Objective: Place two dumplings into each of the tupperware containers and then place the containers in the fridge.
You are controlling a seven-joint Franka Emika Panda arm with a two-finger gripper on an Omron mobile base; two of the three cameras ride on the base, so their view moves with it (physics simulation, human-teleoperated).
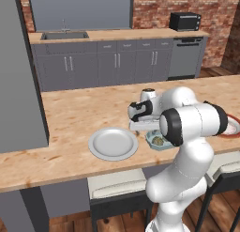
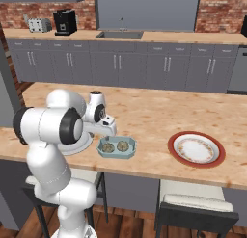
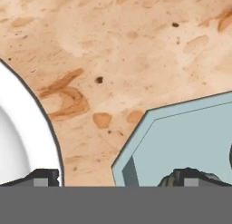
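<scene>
The light blue tupperware container (image 2: 116, 148) sits near the counter's front edge with two dumplings (image 2: 108, 148) (image 2: 123, 146) inside. My gripper (image 3: 118, 177) is open and hangs low over the counter, between the grey round plate (image 1: 113, 143) and the blue container (image 3: 181, 141). One fingertip (image 3: 45, 175) is at the plate's rim and the other (image 3: 190, 175) is over the container, beside a dumpling (image 3: 168, 180). Nothing is between the fingers. From the base views the gripper (image 1: 143, 131) (image 2: 100, 135) sits under the white hand. The grey-white container and the other dumplings are out of view.
A red-rimmed plate (image 2: 196, 150) lies on the counter to the right. A tall grey, dark-edged body (image 1: 18, 71), possibly the fridge, rises at the left. Stools (image 1: 117, 184) stand under the counter's front edge. Cabinets, a sink (image 1: 64, 35) and a microwave (image 1: 184, 21) line the back wall.
</scene>
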